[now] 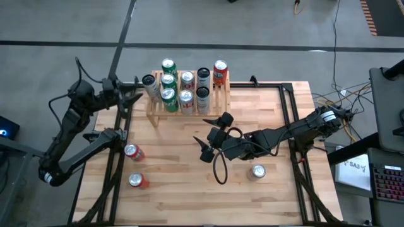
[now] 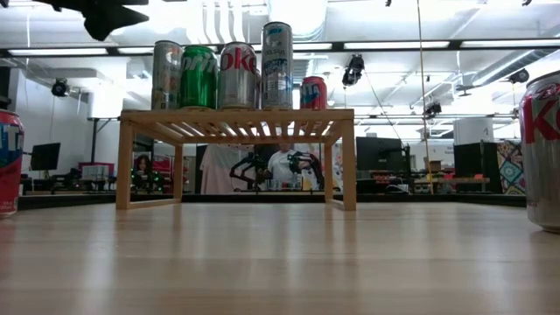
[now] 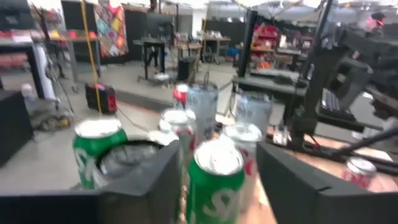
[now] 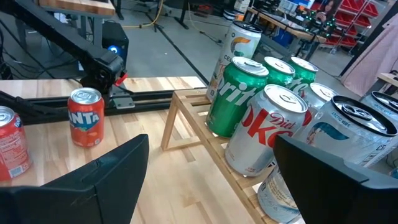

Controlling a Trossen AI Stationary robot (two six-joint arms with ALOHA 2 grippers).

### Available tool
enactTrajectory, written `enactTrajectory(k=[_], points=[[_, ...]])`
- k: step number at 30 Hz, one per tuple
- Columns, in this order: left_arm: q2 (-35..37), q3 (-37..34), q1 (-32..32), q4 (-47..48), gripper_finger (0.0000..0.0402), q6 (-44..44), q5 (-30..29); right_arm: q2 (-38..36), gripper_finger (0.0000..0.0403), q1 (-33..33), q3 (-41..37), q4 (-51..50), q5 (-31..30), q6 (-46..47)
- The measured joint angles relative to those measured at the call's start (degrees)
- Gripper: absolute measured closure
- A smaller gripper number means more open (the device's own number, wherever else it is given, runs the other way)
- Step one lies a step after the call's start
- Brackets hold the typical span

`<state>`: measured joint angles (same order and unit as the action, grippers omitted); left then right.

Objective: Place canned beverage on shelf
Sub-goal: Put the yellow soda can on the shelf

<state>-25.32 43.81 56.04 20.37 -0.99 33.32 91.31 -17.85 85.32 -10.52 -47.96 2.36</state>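
Observation:
The shelf (image 1: 153, 112) stands at the table's far middle with several cans upright on its slatted top (image 2: 236, 115); among them are green cans (image 1: 168, 99) and a silver can (image 1: 150, 85) at its left end. My left gripper (image 1: 137, 88) hovers open just left of the shelf at can-top height, and its fingers frame a green can (image 3: 214, 180) beyond them without touching it. My right gripper (image 1: 207, 146) hangs open over the table's middle, in front of the shelf (image 4: 186, 118), holding nothing.
Loose cans stand on the table: a red one (image 1: 134, 152) and an orange one (image 1: 137, 181) near the left edge, and a silver one (image 1: 257, 171) under my right arm. The orange can (image 4: 86, 124) also shows in the right wrist view. Bare planks lie before the shelf.

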Motion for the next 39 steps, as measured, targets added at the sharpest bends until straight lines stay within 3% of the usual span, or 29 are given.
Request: enactTrajectory(k=[10,13,19,28,33,39], points=[[-1.5,-3.8,-0.9,3.5,0.0391,0.8,0.4,0.0,0.0071,0.0,0.0,0.0,0.2,0.0],[-2.9,-3.8,-0.9,3.2,0.0391,1.5,-0.7,0.0,0.0071,0.0,0.0,0.0,0.2,0.0],[-6.0,-3.8,-1.0,3.2,0.04,1.4,-8.7,0.0,0.0071,0.0,0.0,0.0,0.2,0.0],[-7.0,-3.7,-0.9,2.3,0.0401,1.5,-9.2,0.0,0.0071,0.0,0.0,0.0,0.1,0.0],[-6.5,-3.7,-0.9,2.8,0.0401,0.6,-14.1,0.0,0.0071,0.0,0.0,0.0,0.1,0.0],[-4.5,-2.7,-0.9,3.1,0.0401,-1.2,-12.9,0.0,0.0071,0.0,0.0,-0.4,0.1,0.0]])
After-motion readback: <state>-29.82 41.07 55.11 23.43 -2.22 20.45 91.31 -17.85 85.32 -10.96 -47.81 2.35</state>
